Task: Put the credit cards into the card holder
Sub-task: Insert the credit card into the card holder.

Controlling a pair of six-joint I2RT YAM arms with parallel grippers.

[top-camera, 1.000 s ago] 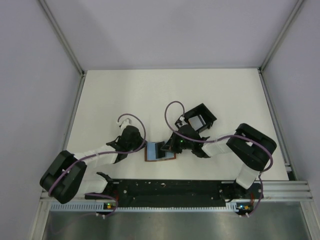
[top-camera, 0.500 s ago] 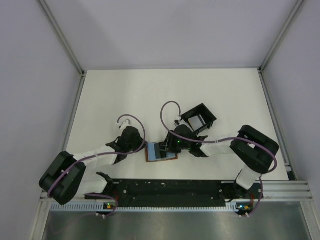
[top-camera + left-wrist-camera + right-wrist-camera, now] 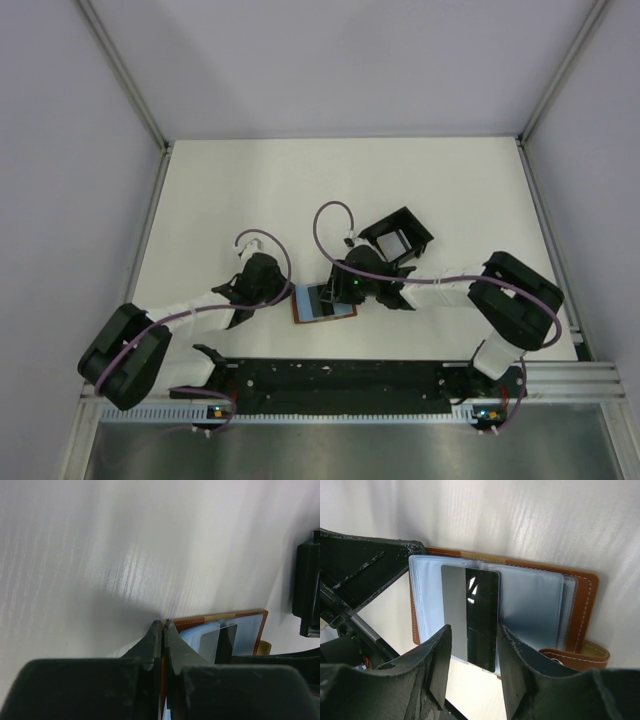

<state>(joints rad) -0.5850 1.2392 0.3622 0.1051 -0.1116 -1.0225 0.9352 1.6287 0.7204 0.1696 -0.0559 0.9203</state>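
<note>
The right claw (image 3: pixel 474 628) is partway open over a grey, glossy rectangular plastic credit card (image 3: pixel 470 595), with its two fingers (image 3: pixel 437 665) not gripping it. The card's long axis runs straight out along those fingers, and its far short edge points away from the claw. It sits over the clear pockets of the flat brown leather card holder (image 3: pixel 580 607); whether it touches them I cannot tell. The holder lies open on the white table (image 3: pixel 250 190) beneath the claw, its long axis crosswise to the fingers and its closing tab at the claw's near right. The left claw (image 3: pixel 163 625) is pinched almost shut on the holder's opposite leather edge. A black open-frame plastic box (image 3: pixel 415 228) stands just beside the right claw's wrist. Since half a second ago the right claw has opened partway and moved slightly, while the left claw has stayed put.
</note>
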